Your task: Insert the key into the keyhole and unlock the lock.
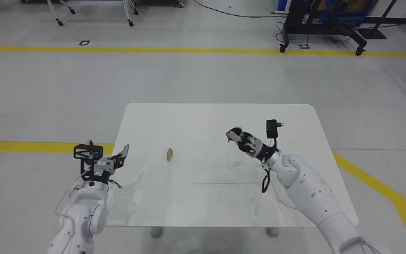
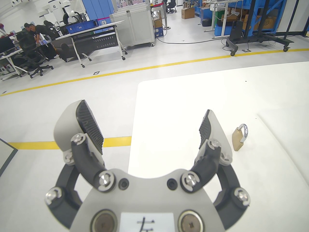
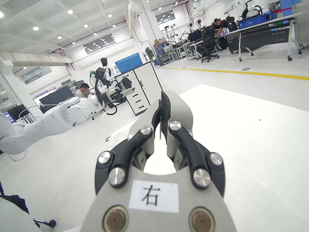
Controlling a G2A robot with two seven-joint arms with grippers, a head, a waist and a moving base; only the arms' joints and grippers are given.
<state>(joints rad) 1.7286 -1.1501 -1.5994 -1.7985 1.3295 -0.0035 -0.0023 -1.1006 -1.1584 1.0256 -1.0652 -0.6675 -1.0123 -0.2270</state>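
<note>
Brass lock [image 2: 239,137]: we are judging it rigid, slippery, best pinched across its body by the spread left gripper [image 2: 144,108]; right gripper [image 3: 164,98] is clamping, seemingly, the key [image 3: 159,134].

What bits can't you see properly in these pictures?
1. Keyhole: in the left wrist view it is hidden by the body of the lock; in the top view it is too small to tell.
2. Key: in the right wrist view just a thin edge shows; the shut pads of the right gripper hide the rest.
</note>
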